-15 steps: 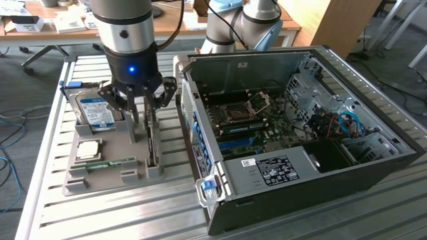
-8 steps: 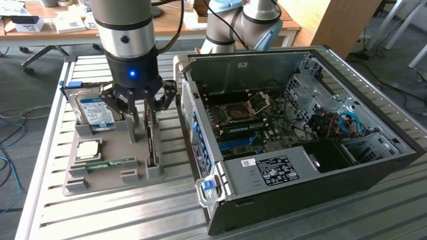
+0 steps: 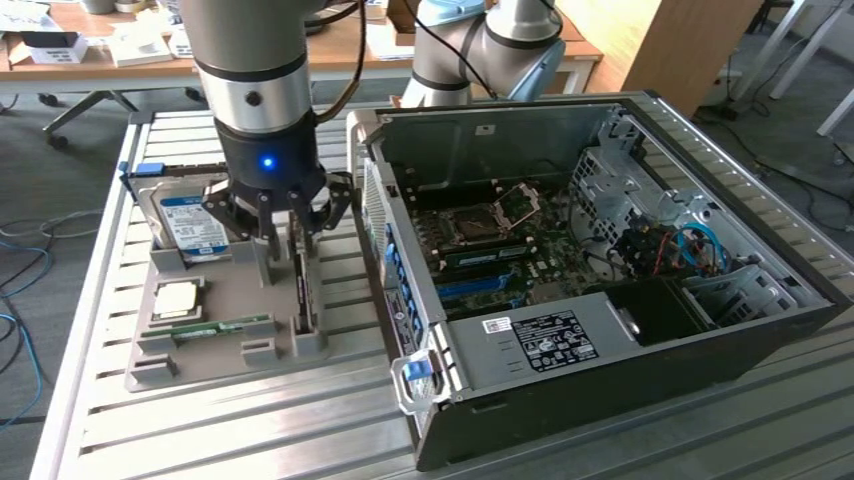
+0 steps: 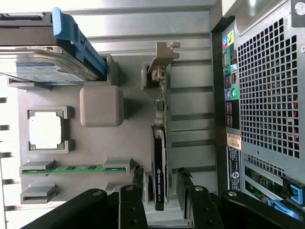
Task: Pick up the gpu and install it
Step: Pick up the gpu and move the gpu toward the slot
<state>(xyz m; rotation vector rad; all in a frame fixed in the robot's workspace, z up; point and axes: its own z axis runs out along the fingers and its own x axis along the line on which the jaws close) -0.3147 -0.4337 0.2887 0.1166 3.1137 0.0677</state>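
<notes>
"NVIDIA" lettering on the gpu [image 4: 159, 177] edge

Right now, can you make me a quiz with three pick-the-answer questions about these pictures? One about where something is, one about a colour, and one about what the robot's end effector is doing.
1. Where is the gpu?
A) plugged in inside the computer
B) standing on its edge in the grey holder
C) lying flat on the floor

2. What colour is the memory stick in the holder?
A) green
B) red
C) yellow

3. How is the end effector?
A) clamped on the memory stick
B) shut on nothing
C) open, with one finger on each side of the gpu

Answers:
1 B: the card stands edge-on in the holder's slots, beside the computer case.
2 A: the stick lying in its slot is green.
3 C: gaps show between the fingers and the card.
</notes>
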